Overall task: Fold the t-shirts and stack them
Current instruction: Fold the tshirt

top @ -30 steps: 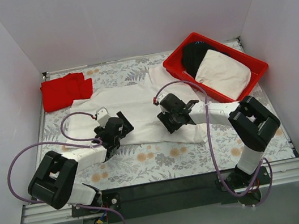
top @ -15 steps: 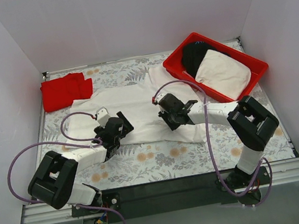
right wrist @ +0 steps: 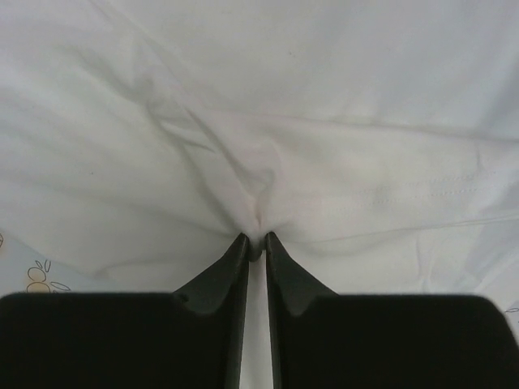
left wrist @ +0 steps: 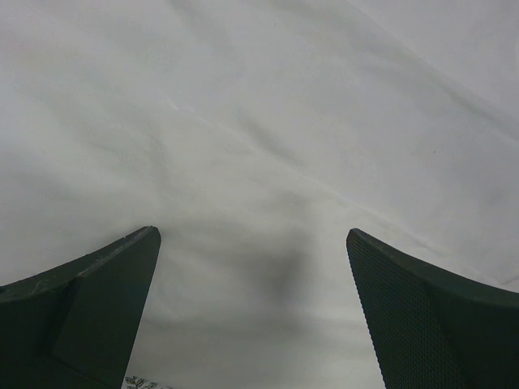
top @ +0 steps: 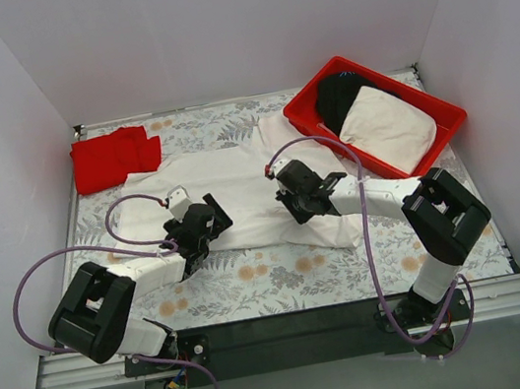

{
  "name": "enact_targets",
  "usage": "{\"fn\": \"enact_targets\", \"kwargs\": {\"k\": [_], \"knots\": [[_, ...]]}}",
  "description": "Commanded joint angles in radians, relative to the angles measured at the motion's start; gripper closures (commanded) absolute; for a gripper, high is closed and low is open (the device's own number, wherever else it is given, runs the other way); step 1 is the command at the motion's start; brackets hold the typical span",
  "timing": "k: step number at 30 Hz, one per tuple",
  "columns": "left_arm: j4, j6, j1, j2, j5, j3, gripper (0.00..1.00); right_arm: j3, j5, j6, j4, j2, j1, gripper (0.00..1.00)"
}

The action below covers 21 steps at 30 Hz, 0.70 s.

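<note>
Lying spread across the middle of the floral worktop (top: pixel 284 275), the white soft-cloth t-shirt (top: pixel 243 182) is running its long axis left to right. Bare worktop is showing along its near edge, with a folded bright red t-shirt (top: pixel 114 157) in the far-left corner and a rigid red plastic tray (top: pixel 302 116) beside its far-right end. The right gripper (right wrist: pixel 256 237) is clenching a puckered fold of white cloth, while the left gripper (left wrist: pixel 252 233) is hanging wide apart over it, holding nothing.

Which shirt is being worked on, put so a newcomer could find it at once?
On the floral-patterned table, the plain white cloth t-shirt lies spread across the middle, pinched by the right gripper. Unlike the folded bright red t-shirt at far left and the off-white garment in the red plastic tray, it is unfolded.
</note>
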Motion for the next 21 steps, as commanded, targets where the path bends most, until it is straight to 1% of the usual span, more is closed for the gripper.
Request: {"fn": "enact_targets", "kwargs": {"k": [1, 3, 7, 10, 11, 12, 16, 21], "knots": [[-0.083, -0.014, -0.002, 0.027, 0.019, -0.028, 0.07, 0.048, -0.005, -0.016, -0.002, -0.001, 0.002, 0.89], [-0.083, -0.014, -0.002, 0.027, 0.017, -0.03, 0.07, 0.051, -0.01, -0.016, -0.002, 0.003, 0.002, 0.84], [-0.083, -0.012, -0.002, 0.023, 0.017, -0.031, 0.07, 0.055, -0.017, -0.015, -0.003, 0.005, 0.002, 0.81], [-0.085, -0.015, -0.002, 0.021, 0.017, -0.033, 0.07, 0.056, -0.022, -0.016, -0.003, 0.003, 0.002, 0.84], [-0.085, -0.015, -0.002, 0.021, 0.017, -0.034, 0.07, 0.055, -0.023, -0.018, -0.003, 0.003, 0.002, 0.86], [-0.085, -0.015, -0.002, 0.02, 0.02, -0.035, 0.07, 0.053, -0.026, -0.019, -0.003, 0.006, 0.0, 0.9], [-0.086, -0.017, -0.002, 0.012, 0.019, -0.041, 0.07, 0.051, -0.02, -0.021, -0.002, 0.008, 0.002, 0.98], [-0.086, -0.017, -0.002, 0.007, 0.023, -0.042, 0.07, 0.111, 0.006, -0.038, -0.005, 0.019, 0.0, 0.99]]}}
